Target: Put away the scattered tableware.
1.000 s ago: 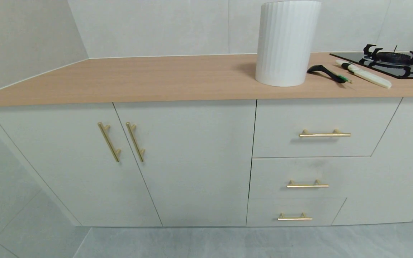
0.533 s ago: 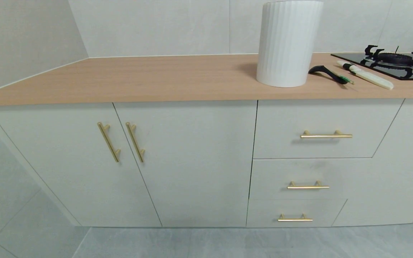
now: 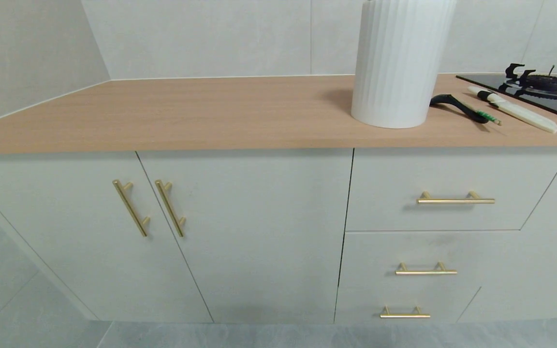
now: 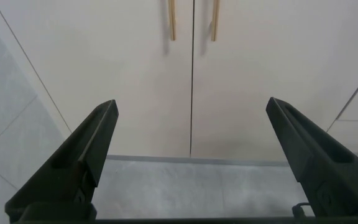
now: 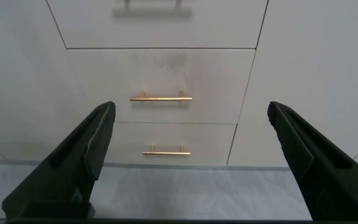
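Wooden countertop (image 3: 186,111) runs right across the head view, with pale tiled wall (image 3: 211,38) behind and grey floor (image 3: 307,336) below. At one o'clock a tall white ribbed container (image 3: 399,63) stands upright near the front edge. Just beside it, toward two o'clock, lies the scattered tableware: a black-handled utensil (image 3: 455,106), a thin green-banded stick (image 3: 490,118) and a cream-coloured utensil (image 3: 520,115), with the black hob (image 3: 549,89) beyond. Under the counter are the cabinet doors (image 3: 240,232) at seven o'clock and the drawers (image 3: 443,179) at four.

Left gripper (image 4: 191,106): jaws spread wide, nothing between them, facing the cabinet doors. Right gripper (image 5: 190,107): equally wide, empty, facing the drawers.
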Tool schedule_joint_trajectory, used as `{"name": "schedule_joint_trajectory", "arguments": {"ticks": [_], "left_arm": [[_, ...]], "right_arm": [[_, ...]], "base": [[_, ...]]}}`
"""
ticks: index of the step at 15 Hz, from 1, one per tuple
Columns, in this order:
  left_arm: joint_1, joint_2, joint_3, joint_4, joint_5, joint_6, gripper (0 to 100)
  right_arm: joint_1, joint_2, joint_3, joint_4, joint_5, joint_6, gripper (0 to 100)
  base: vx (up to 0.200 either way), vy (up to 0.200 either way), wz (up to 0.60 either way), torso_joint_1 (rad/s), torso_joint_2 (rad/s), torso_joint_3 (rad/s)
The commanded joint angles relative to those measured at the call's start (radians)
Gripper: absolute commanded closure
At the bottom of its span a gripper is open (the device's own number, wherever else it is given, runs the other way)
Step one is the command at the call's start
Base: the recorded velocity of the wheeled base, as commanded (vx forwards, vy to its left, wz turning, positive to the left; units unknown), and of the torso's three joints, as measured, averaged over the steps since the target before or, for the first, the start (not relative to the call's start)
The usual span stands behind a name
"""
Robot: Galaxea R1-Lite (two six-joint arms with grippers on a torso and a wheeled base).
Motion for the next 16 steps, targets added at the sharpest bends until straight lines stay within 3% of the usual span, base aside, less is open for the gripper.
{"name": "schedule_joint_trajectory", "arguments": {"ticks": [1, 10, 11, 13, 16], "left_arm": [[0.000, 0.001, 0.000, -0.002, 0.001, -0.004, 0], [0.000, 0.001, 0.000, 0.000, 0.001, -0.004, 0], [0.000, 0.001, 0.000, 0.000, 0.001, -0.004, 0], [0.000, 0.001, 0.000, 0.000, 0.001, -0.004, 0], [0.000, 0.001, 0.000, 0.000, 0.001, -0.004, 0]], "right_arm": [[0.000, 0.001, 0.000, 0.000, 0.000, -0.002, 0], [0.000, 0.001, -0.007, -0.005, 0.000, -0.033, 0], [0.002, 0.004, -0.109, -0.017, 0.006, -0.022, 0], [0.039, 0.115, -0.221, 0.012, 0.031, 0.019, 0], [0.089, 0.349, -0.221, 0.014, 0.043, 0.007, 0]], "base": [[0.000, 0.000, 0.00, 0.000, 0.00, 0.000], [0.000, 0.000, 0.00, 0.000, 0.00, 0.000], [0.000, 0.000, 0.00, 0.000, 0.00, 0.000], [0.000, 0.000, 0.00, 0.000, 0.00, 0.000], [0.000, 0.000, 0.00, 0.000, 0.00, 0.000]]}}
